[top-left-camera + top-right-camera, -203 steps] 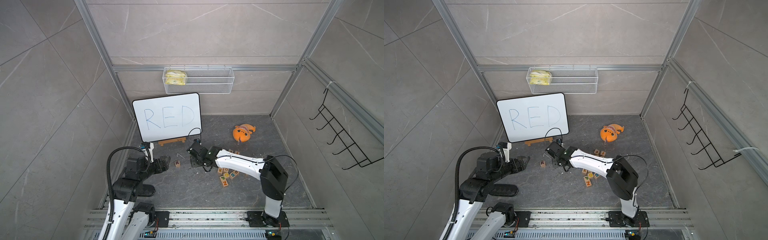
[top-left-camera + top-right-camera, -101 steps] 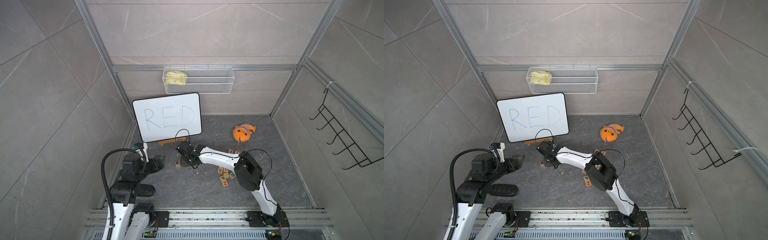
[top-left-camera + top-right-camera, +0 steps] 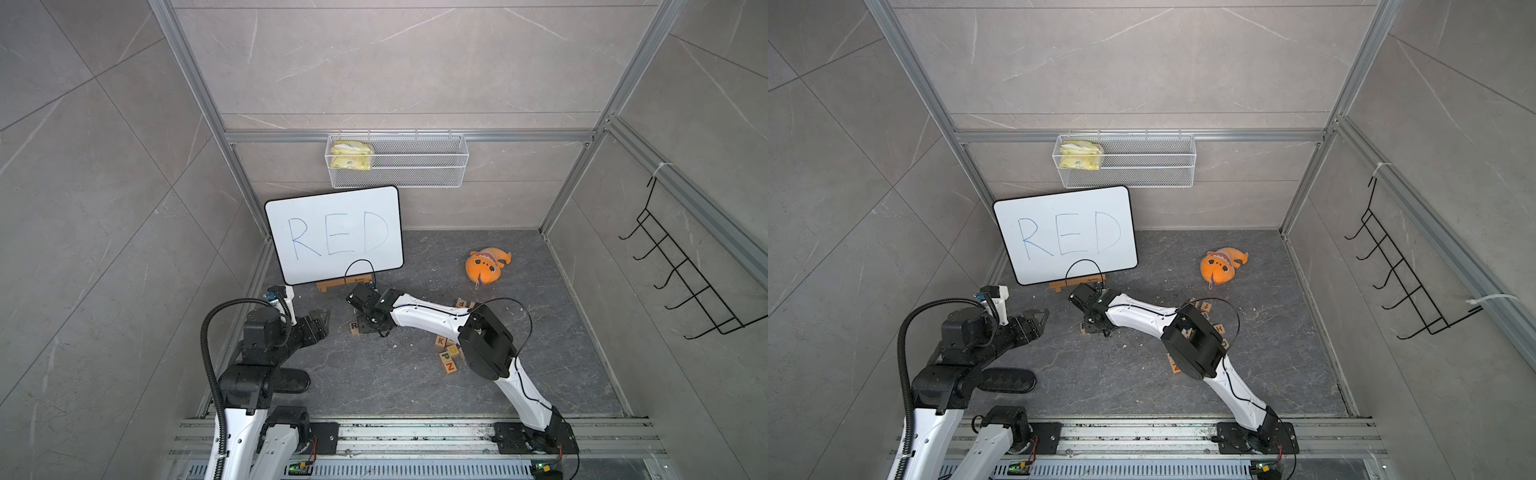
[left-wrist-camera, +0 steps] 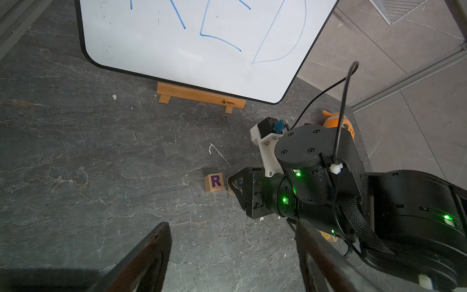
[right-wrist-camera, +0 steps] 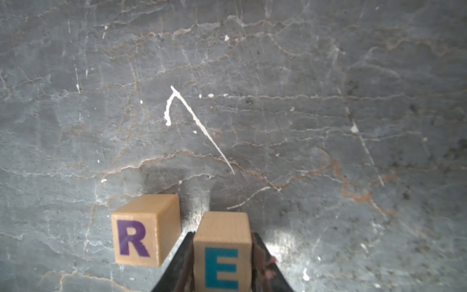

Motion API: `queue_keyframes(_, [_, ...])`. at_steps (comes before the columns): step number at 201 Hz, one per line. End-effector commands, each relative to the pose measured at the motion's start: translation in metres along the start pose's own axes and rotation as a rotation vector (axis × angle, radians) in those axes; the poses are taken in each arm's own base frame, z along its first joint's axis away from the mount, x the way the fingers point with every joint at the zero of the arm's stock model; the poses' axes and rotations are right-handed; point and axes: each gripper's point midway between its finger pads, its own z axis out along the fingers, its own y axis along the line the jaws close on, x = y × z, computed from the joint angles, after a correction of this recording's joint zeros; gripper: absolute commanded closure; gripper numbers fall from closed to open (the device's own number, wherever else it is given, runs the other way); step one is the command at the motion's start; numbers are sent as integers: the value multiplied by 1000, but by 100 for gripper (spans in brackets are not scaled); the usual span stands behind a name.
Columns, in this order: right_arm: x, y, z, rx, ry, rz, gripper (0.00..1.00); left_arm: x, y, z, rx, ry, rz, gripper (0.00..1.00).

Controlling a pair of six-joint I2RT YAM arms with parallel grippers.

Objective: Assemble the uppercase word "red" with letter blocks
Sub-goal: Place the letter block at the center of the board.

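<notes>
Quick update from my end of the link: the right arm point(image 3: 432, 318) just did its swing. 1 second back its jaws were hanging partway between the spare pile and the lone R. Now they're parked right next to the R block point(image 5: 136, 239) with the E block point(image 5: 222, 255) pinched between them. The right wrist view shows both jaws pressed against the E's sides, so it's clamped and not let go yet.

The E sits just beside the R on the correct side, with a small gap, not touching, and slightly out of line with it. Both letters read the same way up. I can't tell for certain whether the E is fully down on the tabletop point(image 3: 374, 386) or just off it.

The left arm point(image 3: 266, 332) has barely budged. Its jaws are spread apart with nothing in them, pointing toward the 2 blocks from the side.

What that means: 2 of the 3 letters on the whiteboard point(image 3: 336, 232) are basically placed once I release. I'd ease the right jaws apart slowly so the E doesn't get dragged or bumped into the R. Then I'd go hunting for a D in the spare pile point(image 3: 448, 357). In a top view I can read K, P and N there but no D, and the right arm's elbow covers part of the pile.
</notes>
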Motion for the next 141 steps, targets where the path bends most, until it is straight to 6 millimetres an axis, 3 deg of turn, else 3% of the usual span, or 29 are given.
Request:
queue_keyframes(1, [5, 0, 8, 32, 15, 6, 66, -7, -7, -3, 36, -32, 0, 19])
queue_keyframes(141, [3, 0, 16, 55, 17, 5, 63, -7, -8, -2, 46, -27, -1, 19])
